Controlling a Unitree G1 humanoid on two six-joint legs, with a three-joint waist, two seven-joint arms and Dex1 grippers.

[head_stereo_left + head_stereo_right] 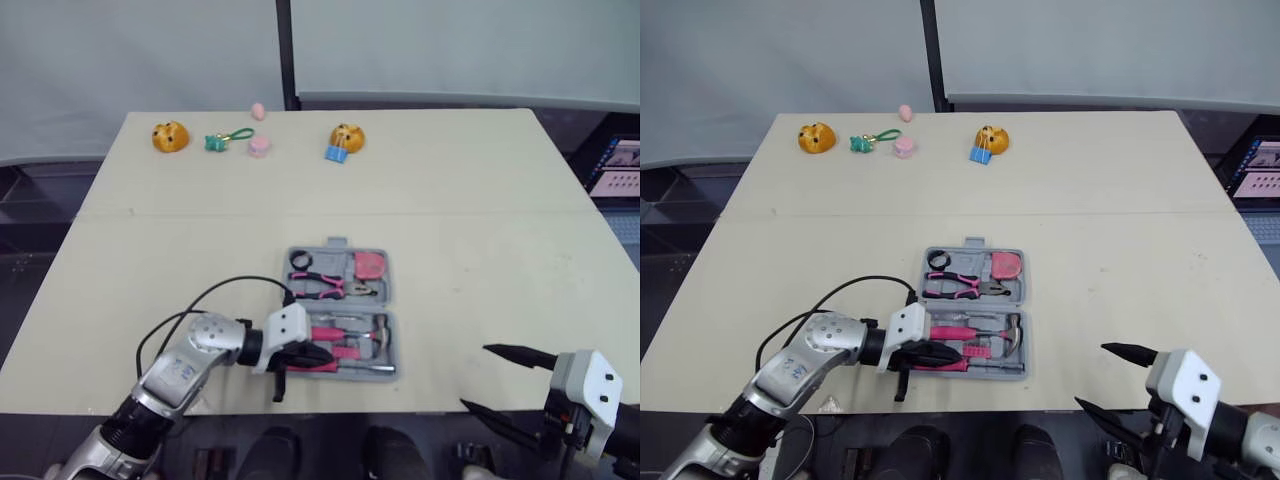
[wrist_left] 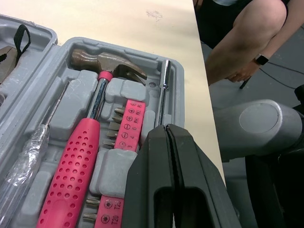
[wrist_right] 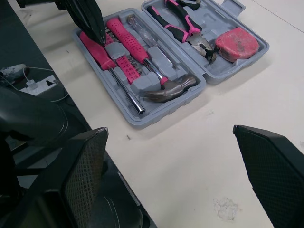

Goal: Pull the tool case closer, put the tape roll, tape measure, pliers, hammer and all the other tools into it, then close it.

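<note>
Now, packing looks about finished. Left pincer (image 2: pixel 167 135): over the near-left corner of the tool case (image 3: pixel 164 113), fingers pressed together with nothing between them, tip down on the pink-handled driver (image 3: pixel 126 92) in the near row. My read: it is seating that tool in its slot.

The case lies open on the table (image 1: pixel 480 200), by its front edge. In the case's near half are the hammer (image 2: pixel 107 61) and a pink bit strip (image 2: pixel 127 124). In its far half are the tape roll (image 1: pixel 300 261), pliers (image 1: pixel 335 287) and tape measure (image 1: pixel 370 265).

Right of the case, the right pincer (image 1: pixel 474 376) hangs spread wide and empty.

Next, I'd judge: lift the left pincer clear, fold one half over the other, press the latch. Any tool standing proud would block the lid.

Writing: "T20" on the bit strip, beside small tip symbols. No brand readable.
</note>
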